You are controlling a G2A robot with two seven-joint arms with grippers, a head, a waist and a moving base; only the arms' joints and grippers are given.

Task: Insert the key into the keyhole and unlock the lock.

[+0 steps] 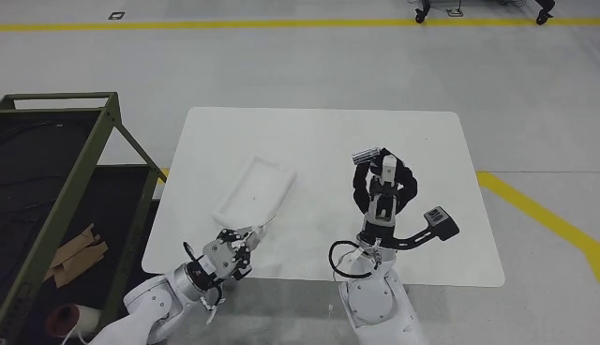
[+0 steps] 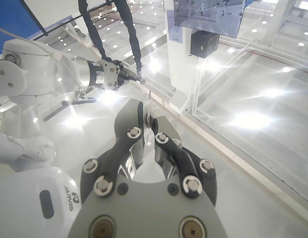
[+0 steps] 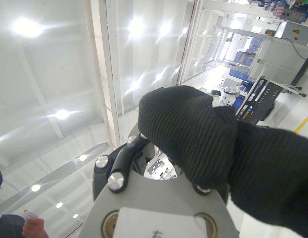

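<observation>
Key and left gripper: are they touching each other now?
Touching. The left wrist view shows the key pinched in the left gripper, both jaws pressed against it.

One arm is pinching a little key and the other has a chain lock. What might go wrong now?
The thin key is pinched only at the tips of the left end effector, so it might twist or slip on contact. The right end effector holds the chain lock at one end; its free loop might sway and pull the keyhole off line.
</observation>
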